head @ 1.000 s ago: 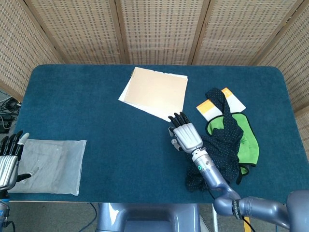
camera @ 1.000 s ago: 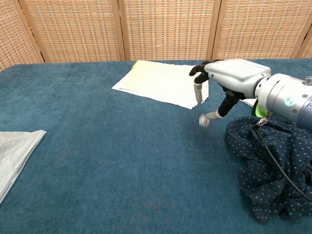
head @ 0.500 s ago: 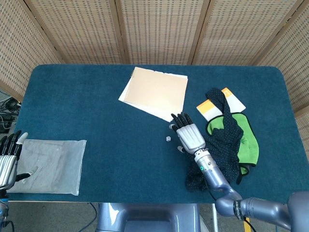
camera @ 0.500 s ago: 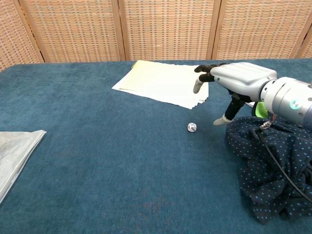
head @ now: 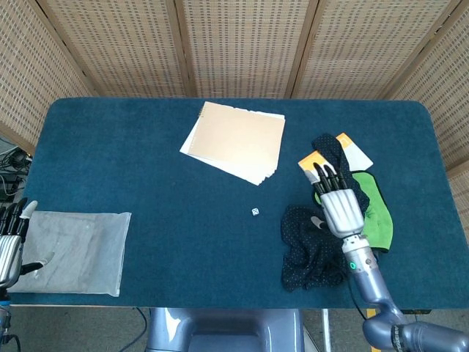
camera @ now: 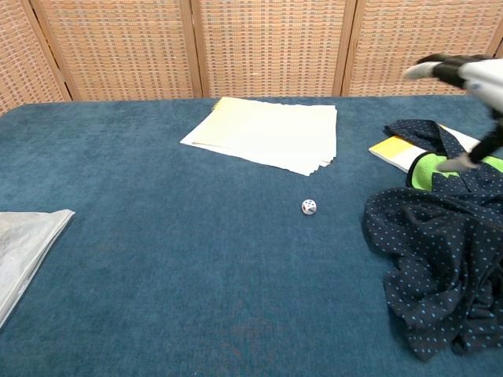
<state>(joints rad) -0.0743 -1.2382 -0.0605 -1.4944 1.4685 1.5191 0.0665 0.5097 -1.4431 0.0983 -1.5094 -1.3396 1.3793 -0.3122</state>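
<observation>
Small die [head: 255,212] lying free on blue surface [head: 146,161], already let go; right robot hand [head: 339,209] empty, fingers spread over dotted cloth [head: 315,246]; left robot hand [head: 9,246] idle, spread beside plastic bag [head: 77,251].

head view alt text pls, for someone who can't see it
A small white die lies alone on a blue table, apart from the right hand, which hovers open over a dark dotted cloth. A paper stack lies behind; the left hand is beside a clear plastic bag.
</observation>
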